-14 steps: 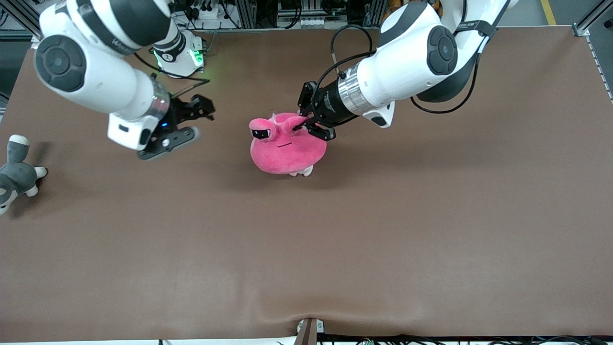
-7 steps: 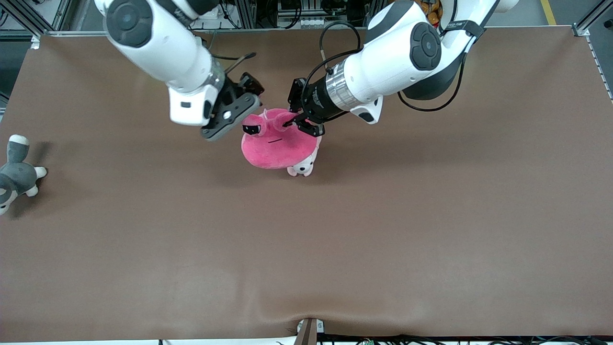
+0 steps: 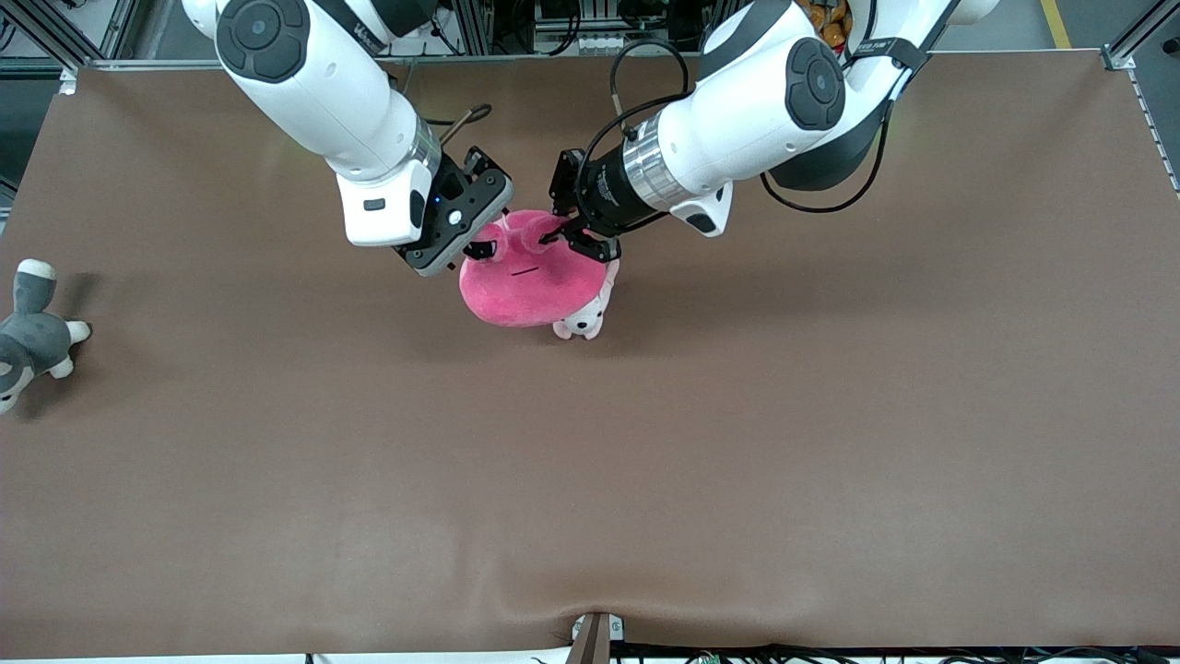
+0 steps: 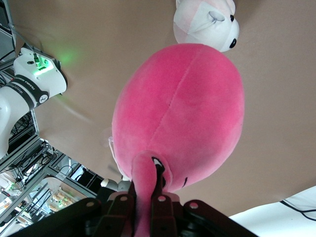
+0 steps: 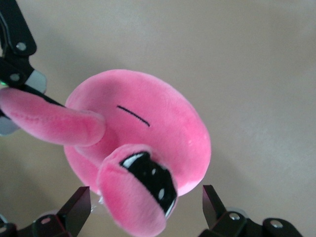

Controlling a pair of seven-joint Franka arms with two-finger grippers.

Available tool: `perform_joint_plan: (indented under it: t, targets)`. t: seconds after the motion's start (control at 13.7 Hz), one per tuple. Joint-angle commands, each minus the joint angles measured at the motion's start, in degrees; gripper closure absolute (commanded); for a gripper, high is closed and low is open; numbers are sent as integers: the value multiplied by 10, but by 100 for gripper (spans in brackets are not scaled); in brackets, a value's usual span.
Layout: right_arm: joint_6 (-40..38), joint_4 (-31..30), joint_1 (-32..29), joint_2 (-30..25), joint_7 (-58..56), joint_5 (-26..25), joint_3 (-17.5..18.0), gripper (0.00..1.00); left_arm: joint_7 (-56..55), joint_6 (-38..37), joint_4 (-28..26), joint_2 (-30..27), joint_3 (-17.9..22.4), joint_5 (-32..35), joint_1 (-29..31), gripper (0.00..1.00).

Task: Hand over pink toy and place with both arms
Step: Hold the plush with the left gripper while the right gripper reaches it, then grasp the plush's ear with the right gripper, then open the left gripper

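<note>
The pink toy (image 3: 524, 288) hangs over the middle of the table from one stalk eye. My left gripper (image 3: 559, 236) is shut on that stalk; in the left wrist view the stalk runs between the fingers of the left gripper (image 4: 145, 193), with the toy's round body (image 4: 183, 111) beneath. My right gripper (image 3: 472, 247) is open at the toy's second stalk eye. In the right wrist view the right gripper (image 5: 144, 191) has one finger on each side of that black-fronted eye, apart from it. The toy's face and thin mouth (image 5: 133, 116) show there.
A small pale pink-and-white puppy plush (image 3: 583, 319) lies on the brown table under the toy's edge, also seen as the puppy plush (image 4: 207, 22). A grey-and-white plush (image 3: 32, 337) lies at the right arm's end of the table.
The right arm has swung in from its end of the table and brought its open fingers around the toy's free stalk eye. The left gripper shifted the toy slightly, uncovering more of the puppy plush.
</note>
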Motion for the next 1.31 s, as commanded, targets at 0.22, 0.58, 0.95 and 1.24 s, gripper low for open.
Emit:
perform_joint_plan:
  t: [0.22,0.58,0.95,1.24]
  targets:
    - [19,11,3,15,-15,-5,-1,13,-14,5,17,6,5,8,-11,100]
    - [13,11,2,14,-12,-4,-1,100,-11,5,17,5,5,11,-16,100]
    - [13,11,0,14,-7,-3,-1,100,-12,4,17,3,5,12,-18,100]
    - [1,10,-7,13,-7,-3,-3,100,-12,4,17,1,1,31,-18,100]
